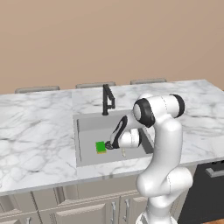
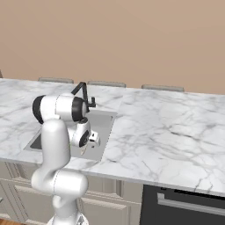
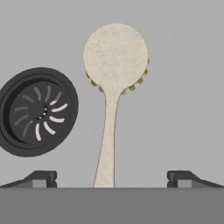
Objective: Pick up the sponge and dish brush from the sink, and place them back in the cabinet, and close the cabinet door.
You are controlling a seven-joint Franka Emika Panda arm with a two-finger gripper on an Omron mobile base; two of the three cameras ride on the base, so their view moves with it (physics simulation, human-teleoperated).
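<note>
The grey sink [image 1: 89, 131] is set in the white marble counter. A bright green sponge [image 1: 100, 146] lies flat on its floor at the left. The dish brush [image 3: 114, 57] lies on the sink floor [image 3: 183, 87] with its round cream head away from me and its pale handle [image 3: 107, 144] running back between my fingertips. My gripper [image 3: 113, 179] is open, its jaws wide on either side of the handle's end and touching nothing. From the base, the gripper [image 1: 109, 146] is down in the basin just right of the sponge. The cabinet and its door are in view under the counter.
The round dark drain [image 3: 37, 111] lies just left of the brush. A black faucet [image 1: 107, 99] stands at the sink's far rim. Chair backs [image 1: 95, 84] line the counter's far edge. A dark appliance front [image 2: 189, 202] sits under the counter on the right.
</note>
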